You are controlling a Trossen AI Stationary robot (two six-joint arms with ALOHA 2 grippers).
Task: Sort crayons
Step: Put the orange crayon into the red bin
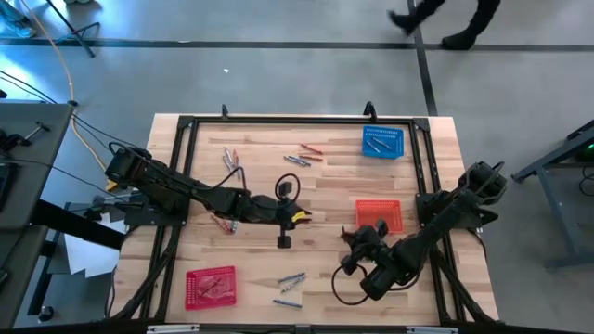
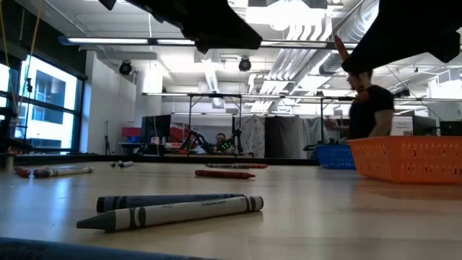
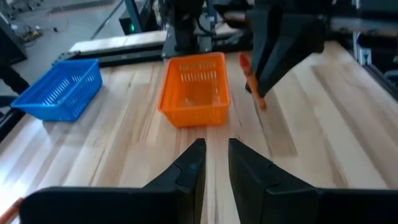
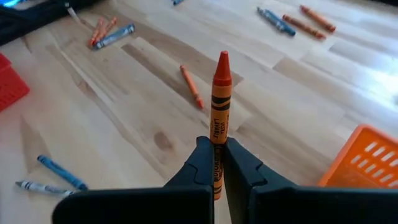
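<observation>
1. Crayons, thin wax sticks in red-orange and grey-blue, lie scattered over the pale wooden table, and one orange crayon is clamped between the fingers of the right gripper, standing upright with its tip away from the wrist.
2. Only the right wrist view shows that grip plainly; it also shows a loose orange crayon on the wood beyond, and two blue crayons near a red basket corner.
3. From overhead, the right gripper hangs just beside the orange perforated plastic basket, but the held stick is too small to make out there.
4. The left wrist view shows the same orange basket empty, with the right arm's fingers holding the orange crayon just beside it, and a blue perforated basket well apart.
5. The left gripper has its jaws slightly apart with nothing between them; overhead it sits over the table's middle.
6. The overhead view alone shows the red perforated basket at the near edge and the blue one at the far edge, with crayons in it.
7. The low view shows two grey-blue crayons lying close together, just beyond another blue one at the picture's bottom edge.
</observation>
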